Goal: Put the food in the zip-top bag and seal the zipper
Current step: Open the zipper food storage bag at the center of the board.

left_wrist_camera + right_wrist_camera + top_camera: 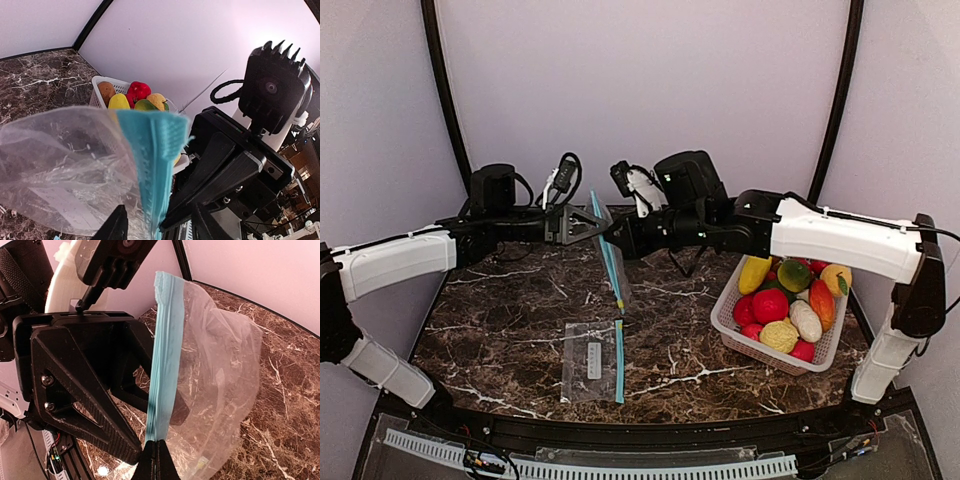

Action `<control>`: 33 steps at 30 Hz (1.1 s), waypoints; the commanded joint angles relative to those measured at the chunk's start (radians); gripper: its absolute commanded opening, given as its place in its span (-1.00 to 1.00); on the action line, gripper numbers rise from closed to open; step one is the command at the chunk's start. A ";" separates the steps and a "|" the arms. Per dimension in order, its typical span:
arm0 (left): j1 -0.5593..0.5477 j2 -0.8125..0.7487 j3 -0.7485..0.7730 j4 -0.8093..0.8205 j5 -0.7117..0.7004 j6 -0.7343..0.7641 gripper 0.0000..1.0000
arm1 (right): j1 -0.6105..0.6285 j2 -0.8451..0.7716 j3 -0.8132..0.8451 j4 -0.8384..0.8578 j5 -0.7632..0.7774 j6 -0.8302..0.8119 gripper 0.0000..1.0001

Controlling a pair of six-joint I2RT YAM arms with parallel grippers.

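Holding the bag [614, 262] upright above the bench [500, 320], with the right jaws pinched tight on its teal zipper strip. Straddling that same strip with the left jaws, parted, one on each side. Well apart to the right, piled in a white basket [750, 345]: the food [790, 300].

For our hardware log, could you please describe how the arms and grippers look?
Both the left arm and right arm have white shells with black joints and thin black cables. The left gripper and right gripper are black, with triangular, open-framed fingers; a black finned camera tops the right wrist.
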 commanded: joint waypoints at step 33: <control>-0.003 0.005 0.003 -0.109 -0.094 0.059 -0.46 | 0.010 -0.101 -0.087 0.106 0.019 0.009 -1.00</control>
